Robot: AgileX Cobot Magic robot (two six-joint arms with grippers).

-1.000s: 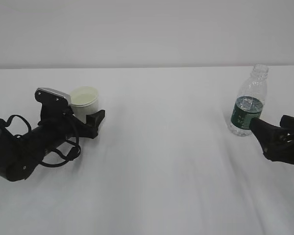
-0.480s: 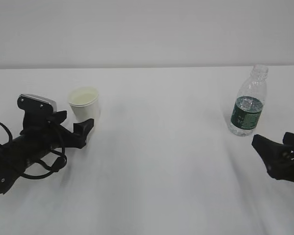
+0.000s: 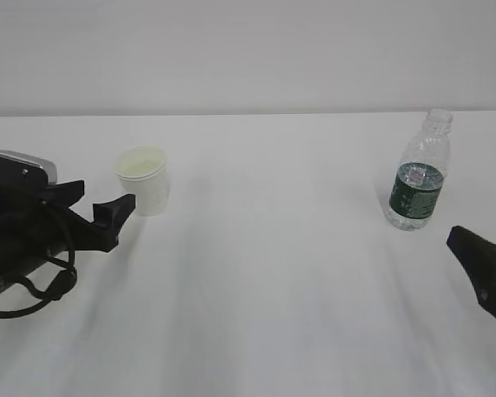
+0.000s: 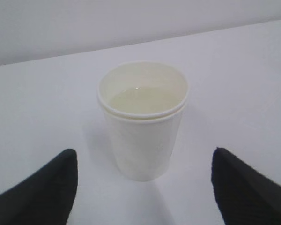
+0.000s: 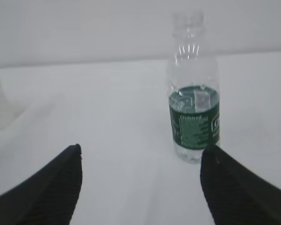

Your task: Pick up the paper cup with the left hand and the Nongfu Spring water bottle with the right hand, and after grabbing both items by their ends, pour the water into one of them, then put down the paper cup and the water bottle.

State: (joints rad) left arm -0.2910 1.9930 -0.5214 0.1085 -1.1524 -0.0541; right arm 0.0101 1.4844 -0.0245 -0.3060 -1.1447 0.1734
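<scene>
My left gripper (image 3: pixel 99 205) stands with its jaws wide apart and holds nothing. On the exterior camera it sits low at the left of the white table (image 3: pixel 264 273), its two black fingers (image 3: pixel 116 211) pointing toward the paper cup (image 3: pixel 143 179), close to it but with a gap of bare table between. Through the left wrist camera I see both fingertips (image 4: pixel 42 187) at the bottom corners, and the cup (image 4: pixel 143 119) stands upright between and beyond them, clear of both. There is pale liquid in the bottom of the cup, and its rolled rim looks doubled, as if two rims sit one on the other.

My right gripper (image 3: pixel 488 265) is also spread wide and empty. On the exterior camera only its dark tip shows at the right edge, just in front of the Nongfu Spring water bottle (image 3: pixel 420 169) and apart from it. The right wrist camera shows the two fingers (image 5: pixel 42 187) low in the corners, and the bottle (image 5: pixel 194 101) stands upright beyond them, nearer the right-hand finger than the left one, touching neither. The bottle has no cap. Its dark green label band wraps the middle, and I can see a little water (image 5: pixel 192 152) through the clear wall below the label; how high it reaches behind the label I cannot tell.

Cup and bottle stand well apart, the cup at the left of the table, the bottle at the right.
</scene>
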